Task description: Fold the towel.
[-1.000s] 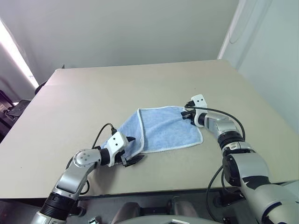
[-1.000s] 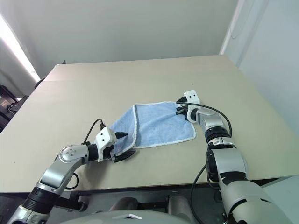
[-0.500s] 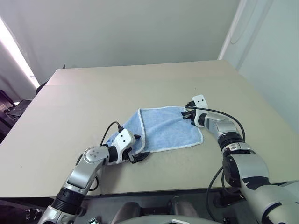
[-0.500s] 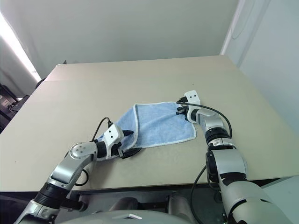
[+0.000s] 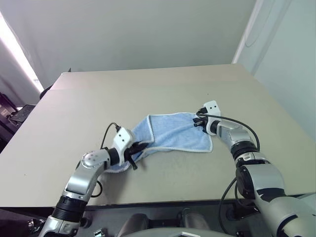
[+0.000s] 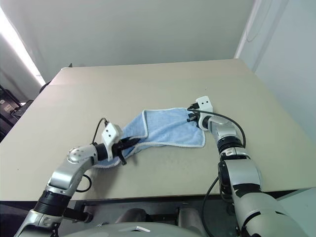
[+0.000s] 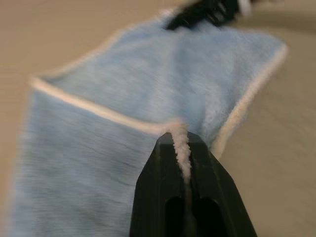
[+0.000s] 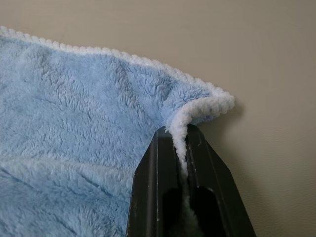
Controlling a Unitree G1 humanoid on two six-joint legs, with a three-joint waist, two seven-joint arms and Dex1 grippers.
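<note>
The towel [image 5: 173, 136] lies partly doubled over near the middle of the table [image 5: 148, 89], soft, light terry that sags wherever it is lifted. The left gripper [image 7: 181, 148] is pinched tight on the white edging at the towel's near-left corner, the cloth drooping below it. The right gripper [image 8: 180, 143] is clamped on the edging at the towel's far-right corner. I judge the stitched corners the best holds; the pile looks limp, probably prone to bunching, so both corners should travel together.
</note>
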